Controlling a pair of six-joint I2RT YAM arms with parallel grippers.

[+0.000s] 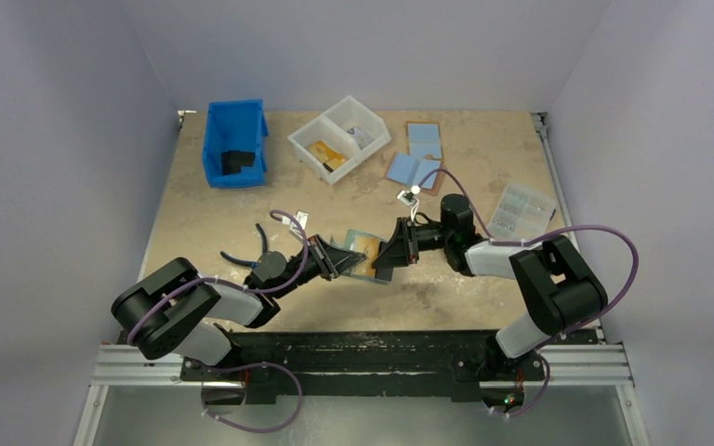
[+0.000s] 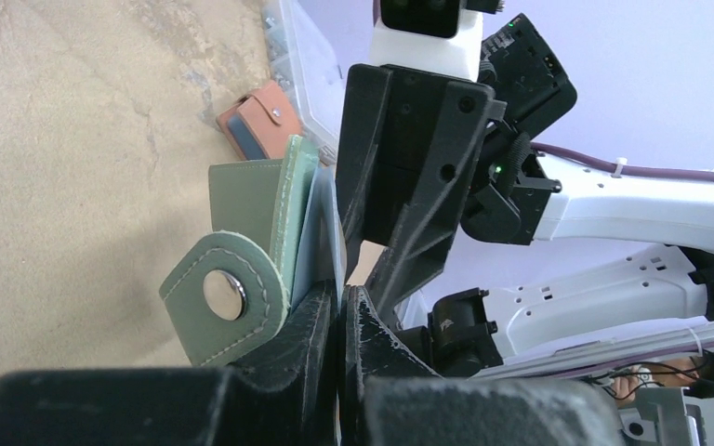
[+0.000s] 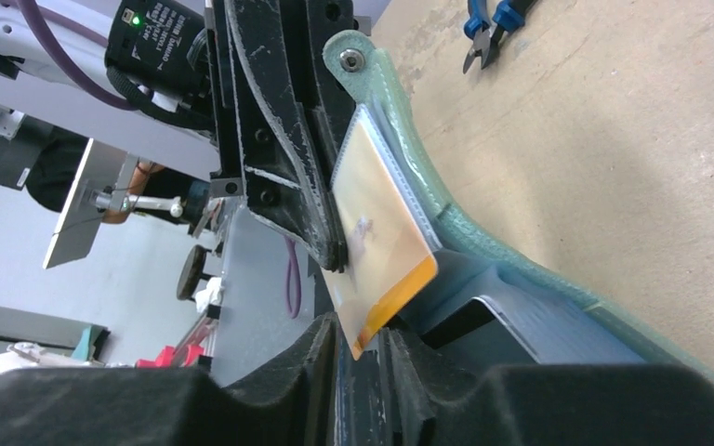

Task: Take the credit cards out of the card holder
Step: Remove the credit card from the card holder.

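The card holder stood open on edge above the desk, on the near side of the white bin, towards the arm bases. The left tool was clamped tight on its lower edge, beside the snap tab. A tan-orange card stuck partway out of a clear sleeve, its free corner lying between the fingers of the right tool. That tool's jaws stood narrow on either side of the corner; whether they pinched it I could not tell. Both tools met nose to nose, also near-side of the bin.
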